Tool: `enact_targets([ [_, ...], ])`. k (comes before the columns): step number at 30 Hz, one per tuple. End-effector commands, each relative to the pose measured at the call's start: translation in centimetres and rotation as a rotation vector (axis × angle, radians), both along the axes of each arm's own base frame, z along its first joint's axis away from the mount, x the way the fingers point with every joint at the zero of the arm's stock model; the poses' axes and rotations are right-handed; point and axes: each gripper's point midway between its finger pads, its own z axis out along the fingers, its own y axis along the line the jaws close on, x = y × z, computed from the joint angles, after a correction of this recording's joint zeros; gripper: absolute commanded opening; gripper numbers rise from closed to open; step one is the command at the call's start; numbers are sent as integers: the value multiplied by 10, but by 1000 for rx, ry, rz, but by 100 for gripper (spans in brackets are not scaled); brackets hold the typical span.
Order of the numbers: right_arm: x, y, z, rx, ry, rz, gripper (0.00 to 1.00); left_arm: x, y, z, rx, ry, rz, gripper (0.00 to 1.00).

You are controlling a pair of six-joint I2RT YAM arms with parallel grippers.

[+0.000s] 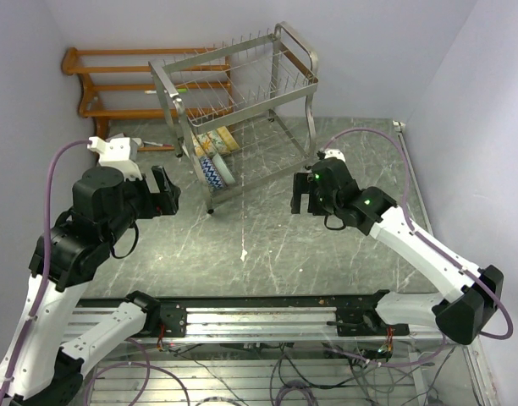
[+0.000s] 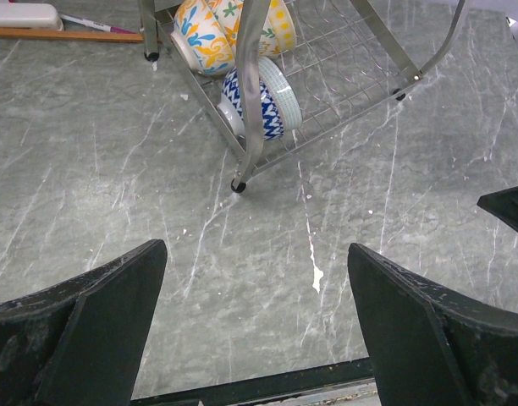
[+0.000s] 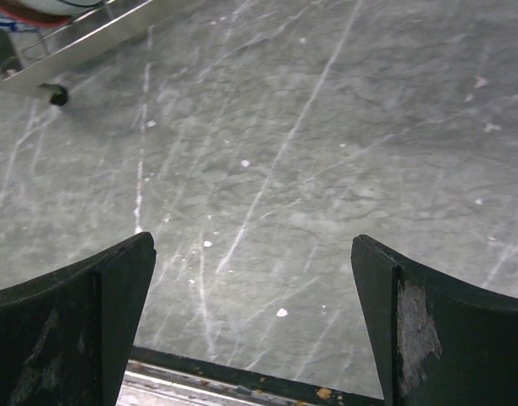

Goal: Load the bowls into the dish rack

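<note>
Soft even light; wrist-view foreground perhaps blurred.

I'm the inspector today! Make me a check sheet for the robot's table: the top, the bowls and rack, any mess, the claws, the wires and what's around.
Surface: grey marbled table with white flecks.
Job's things: bowls stand on edge in the lower tier of the dish rack; none seen on its upper tier.
Clutter: thin pink stick and white object by the wooden rack.
Grippers: left gripper and right gripper both open, holding nothing.
Cables: purple cables along each arm; loose wires below the near rail.
Surroundings: pale walls.
</note>
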Motion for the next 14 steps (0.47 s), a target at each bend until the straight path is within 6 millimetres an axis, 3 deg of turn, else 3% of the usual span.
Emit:
enact_targets([
  [1, 3, -22, 8, -90, -46, -57, 100, 0, -1, 4, -16, -15, -3, 99],
  [11, 5, -17, 18, -55, -88, -29, 100, 3, 4, 5, -10, -45, 20, 99],
  [14, 6, -25, 22, -77, -96, -65, 100, 4, 4, 5, -8, -46, 23, 99],
])
